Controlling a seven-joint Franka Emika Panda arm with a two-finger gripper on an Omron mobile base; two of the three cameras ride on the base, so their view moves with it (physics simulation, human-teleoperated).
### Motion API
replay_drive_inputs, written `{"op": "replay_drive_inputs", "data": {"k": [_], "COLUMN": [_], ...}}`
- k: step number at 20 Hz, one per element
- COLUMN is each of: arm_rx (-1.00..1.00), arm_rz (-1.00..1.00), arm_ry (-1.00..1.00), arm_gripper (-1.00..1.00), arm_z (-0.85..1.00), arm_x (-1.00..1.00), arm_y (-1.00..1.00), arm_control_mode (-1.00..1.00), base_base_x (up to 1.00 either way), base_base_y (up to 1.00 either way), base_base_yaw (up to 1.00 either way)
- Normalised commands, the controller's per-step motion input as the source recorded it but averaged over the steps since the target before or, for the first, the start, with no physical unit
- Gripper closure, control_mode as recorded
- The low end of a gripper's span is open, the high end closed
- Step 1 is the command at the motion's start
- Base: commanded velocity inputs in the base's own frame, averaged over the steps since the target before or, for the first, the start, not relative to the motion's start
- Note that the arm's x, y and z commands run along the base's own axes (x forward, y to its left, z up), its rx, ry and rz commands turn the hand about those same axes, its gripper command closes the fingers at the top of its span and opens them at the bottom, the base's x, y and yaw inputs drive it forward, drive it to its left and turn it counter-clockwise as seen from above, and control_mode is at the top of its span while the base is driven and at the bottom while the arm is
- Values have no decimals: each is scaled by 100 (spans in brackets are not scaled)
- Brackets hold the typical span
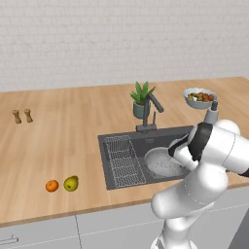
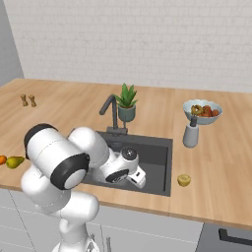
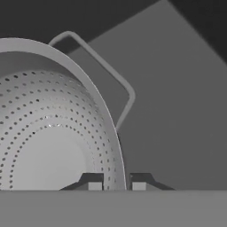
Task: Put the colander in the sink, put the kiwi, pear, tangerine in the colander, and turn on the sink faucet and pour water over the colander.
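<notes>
two-finger dark gripper [image 3: 116,185] pinched shut on rim of silver perforated metal colander [image 3: 53,128], already down inside dark grey rectangular sink [image 1: 111,146]; best to settle bowl flat on basin floor before loosening fingers, then lift straight up.

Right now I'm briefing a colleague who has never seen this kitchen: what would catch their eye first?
The white arm bends down into the dark sink, where its hand is shut on the rim of the silver colander. On the wooden counter to the sink's left, the tangerine and the pear lie side by side near the front edge. Behind the sink stand the sink faucet and a potted plant.
</notes>
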Motion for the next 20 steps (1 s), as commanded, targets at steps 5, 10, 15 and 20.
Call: {"op": "replay_drive_inputs", "data": {"k": [5,10,15,20], "arm_rx": [0,0,0,0], "arm_rz": [0,0,0,0], "arm_ry": [0,1,3,0], "arm_gripper": [100,100,-100,-100], "arm_z": [-1,-7,-10,-1], "arm_x": [-5,0,0,-3], "arm_y": [24,19,9,-1], "arm_control_mode": [-100,-100,-100,-100], "base_base_x": [0,0,0,0], "base_base_y": [0,0,0,0], "base_base_yaw": [0,0,0,0]}}
